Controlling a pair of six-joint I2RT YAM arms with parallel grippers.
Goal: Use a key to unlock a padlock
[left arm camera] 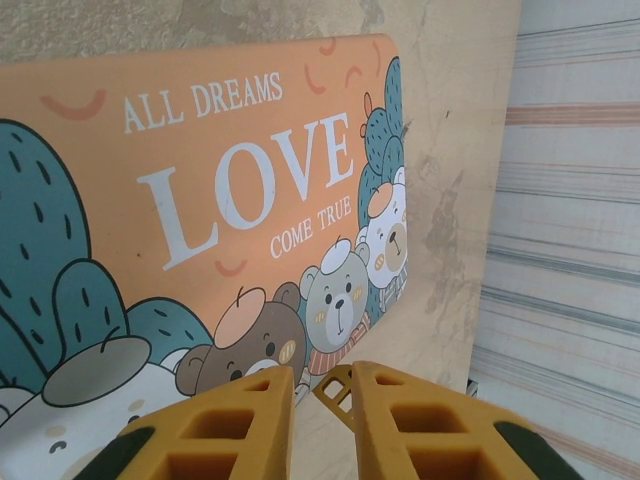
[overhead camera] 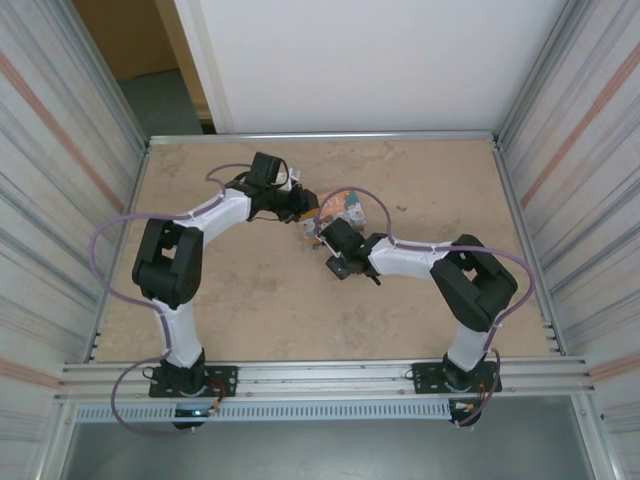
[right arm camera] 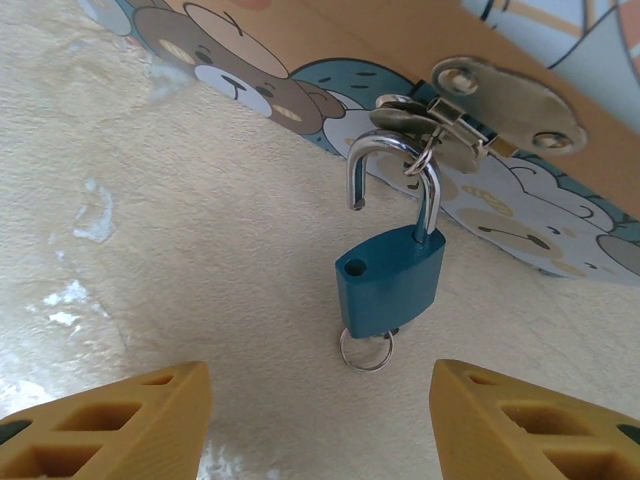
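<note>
The small teal padlock [right arm camera: 390, 280] hangs by its silver shackle [right arm camera: 432, 195] from the metal hasp [right arm camera: 500, 100] on the box's side. The shackle stands open, its free end lifted out of the hole in the body. A thin key ring [right arm camera: 366, 352] pokes out under the padlock; the key itself is hidden behind the body. My right gripper [right arm camera: 320, 420] is open just short of the padlock, with nothing between its yellow fingers [right arm camera: 130, 420]. My left gripper [left arm camera: 320, 385] is nearly shut and empty at the edge of the orange "LOVE" box lid [left arm camera: 200, 150].
The box [overhead camera: 350, 210] lies mid-table between both grippers [overhead camera: 300, 205] [overhead camera: 325, 232]. Striped cloth walls [overhead camera: 570, 150] close in the beige tabletop [overhead camera: 250, 300] left and right. Purple cables [overhead camera: 110, 235] loop off both arms.
</note>
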